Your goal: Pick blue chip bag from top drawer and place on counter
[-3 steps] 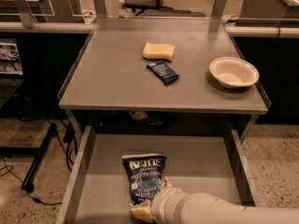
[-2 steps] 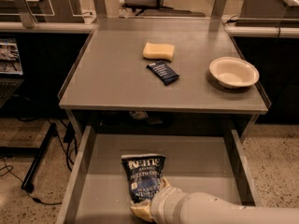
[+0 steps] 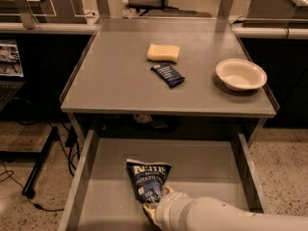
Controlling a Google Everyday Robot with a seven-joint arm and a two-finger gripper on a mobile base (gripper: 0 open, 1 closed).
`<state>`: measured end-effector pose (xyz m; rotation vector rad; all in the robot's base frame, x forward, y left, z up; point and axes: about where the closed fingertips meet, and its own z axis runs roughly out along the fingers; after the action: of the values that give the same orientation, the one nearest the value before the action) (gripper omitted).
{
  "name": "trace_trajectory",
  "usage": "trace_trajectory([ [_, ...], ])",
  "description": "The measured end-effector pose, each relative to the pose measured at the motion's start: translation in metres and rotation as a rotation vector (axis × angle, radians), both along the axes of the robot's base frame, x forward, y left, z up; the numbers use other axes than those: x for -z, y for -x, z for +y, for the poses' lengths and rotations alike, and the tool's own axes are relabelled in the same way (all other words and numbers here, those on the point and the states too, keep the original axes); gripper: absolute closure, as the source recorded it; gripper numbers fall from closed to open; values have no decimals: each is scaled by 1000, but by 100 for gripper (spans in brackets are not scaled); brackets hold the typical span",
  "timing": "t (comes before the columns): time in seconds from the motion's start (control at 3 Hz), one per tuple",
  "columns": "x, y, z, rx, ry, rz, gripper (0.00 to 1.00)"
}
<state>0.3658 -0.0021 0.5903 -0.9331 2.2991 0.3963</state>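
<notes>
1. Barely anything has shifted: the arm has edged slightly left, and the blue chip bag (image 3: 148,179) lies as before in the top drawer (image 3: 207,167), below the table's (image 3: 115,76) front edge, left of centre.
2. The tool (image 3: 153,207) grips the bag's near end.
3. Mid-table lie a yellow sponge (image 3: 163,52) and a dark bar wrapper (image 3: 168,74); a bowl (image 3: 240,74) stands by the right edge.

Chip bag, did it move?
No. The blue chip bag stays equally far from the left wall of the top drawer, gripper at the bag's bottom.
</notes>
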Motion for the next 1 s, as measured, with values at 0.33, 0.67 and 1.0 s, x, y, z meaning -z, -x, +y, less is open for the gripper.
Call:
trace_trajectory([
  [0.33,-3,0,0,0,0,0,100],
  [0.67,-43,-6,0,-31,13,-64,100],
  [1.0,-138,-24,6,-100,29,-218,100],
])
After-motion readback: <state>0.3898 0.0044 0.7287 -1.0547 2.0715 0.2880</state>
